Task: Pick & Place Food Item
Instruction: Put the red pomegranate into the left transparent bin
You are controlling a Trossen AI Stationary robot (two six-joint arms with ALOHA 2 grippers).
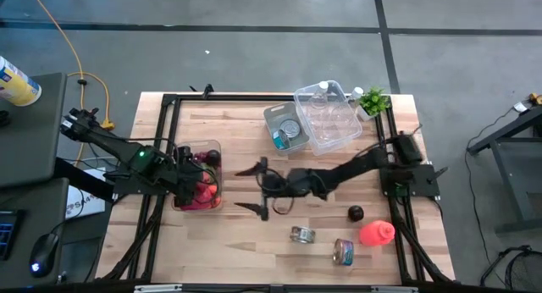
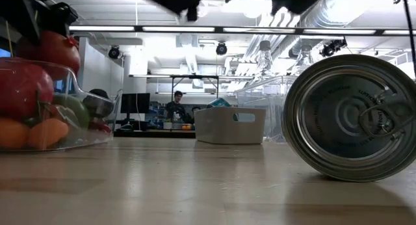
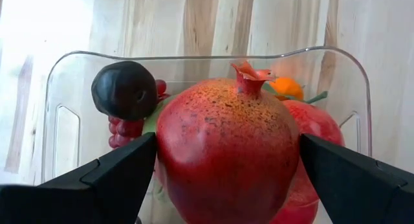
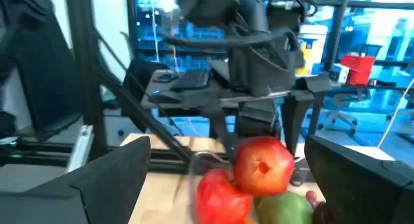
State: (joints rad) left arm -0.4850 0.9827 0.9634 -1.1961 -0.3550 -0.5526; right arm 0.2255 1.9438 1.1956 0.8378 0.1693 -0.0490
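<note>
A clear bin point(image 1: 213, 149) of fruit stands at the table's left, holding a dark plum point(image 3: 123, 89), an orange point(image 3: 286, 87) and other red fruit. A big red pomegranate point(image 3: 226, 153) sits on top of the pile, rising above the bin's rim point(image 2: 84, 88) in the low view. My left gripper point(image 1: 199, 185) hangs over the bin, pointing steeply down, shut on the pomegranate. My right gripper point(image 1: 254, 190) stands open at mid-table. It lies level and points toward the bin, with nothing between its fingers. My left gripper has the pomegranate between its two fingers, one on each of two opposite sides point(image 3: 162, 159) of its widest part. The fingers come from above, slanting down, and the crown point(image 3: 249, 74) points away from the wrist. Whether the fruit is clear of the fruit beneath, I cannot tell.
Two cans point(image 1: 302, 234) point(image 1: 343, 251), a dark plum point(image 1: 356, 212) and a red thing point(image 1: 377, 233) lie at the near right. A white bin point(image 1: 288, 128) and a clear box of bottles point(image 1: 330, 115) stand at the far side. One can point(image 2: 354, 118) lies close to the low camera.
</note>
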